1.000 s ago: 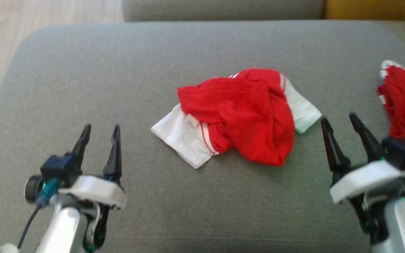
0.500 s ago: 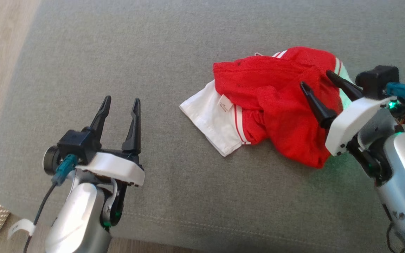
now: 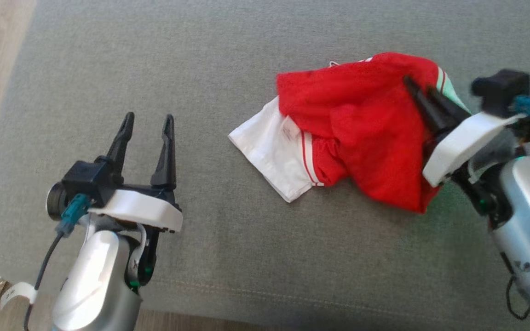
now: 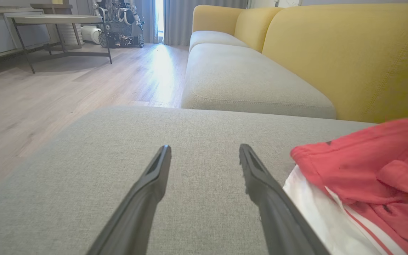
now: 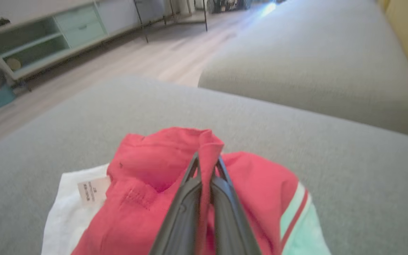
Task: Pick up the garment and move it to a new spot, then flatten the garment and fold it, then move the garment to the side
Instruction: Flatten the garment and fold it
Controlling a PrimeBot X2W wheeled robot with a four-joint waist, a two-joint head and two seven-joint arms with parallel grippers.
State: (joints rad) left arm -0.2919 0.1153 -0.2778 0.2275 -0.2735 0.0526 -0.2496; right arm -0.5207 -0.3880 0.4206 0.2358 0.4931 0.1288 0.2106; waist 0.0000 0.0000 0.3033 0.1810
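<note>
Right hand (image 3: 417,86) grips a raised red fold of the crumpled garment (image 3: 361,133), toward the sofa cushion (image 3: 200,55) right edge; left hand (image 3: 149,116) wide, empty, well apart leftward

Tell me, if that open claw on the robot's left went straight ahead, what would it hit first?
Probably the grey cushion itself: the left gripper points across bare fabric, seemingly angled slightly down. The red and white garment lies to its right, outside that line, though depth is unclear.
</note>
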